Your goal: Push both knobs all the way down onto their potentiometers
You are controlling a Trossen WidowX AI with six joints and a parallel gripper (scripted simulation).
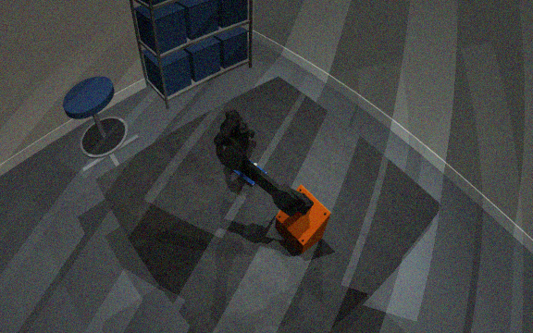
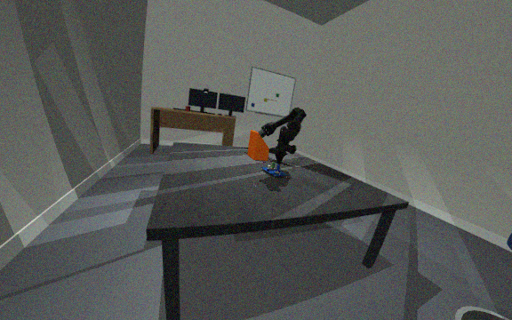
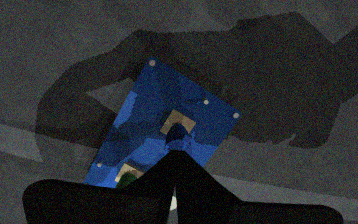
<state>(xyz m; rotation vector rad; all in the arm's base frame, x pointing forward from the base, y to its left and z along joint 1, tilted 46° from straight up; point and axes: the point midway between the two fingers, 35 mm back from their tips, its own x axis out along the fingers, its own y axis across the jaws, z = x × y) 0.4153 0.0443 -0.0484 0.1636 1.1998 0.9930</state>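
Observation:
The blue circuit board [image 3: 147,95] [image 2: 276,172] [image 1: 247,179] stands on the table, turned at an angle in the wrist view. My gripper [image 3: 177,156] is shut with nothing between its fingers. Its tips are at the dark blue knob [image 3: 177,133], overlapping its near side; contact cannot be told. That knob stands over a tan potentiometer [image 3: 172,118]. The green knob [image 3: 127,180] is at the lower left over the other tan potentiometer [image 3: 125,170], partly behind the fingers. How far down either knob sits cannot be told. In the top view the arm hides the gripper.
A pale round part [image 3: 173,203] shows through the slit between the fingers. The arm's orange base block [image 1: 310,227] [image 2: 257,147] stands on the table [image 2: 220,209] beyond the board in the exterior view. Dark shadows fall over the board and table.

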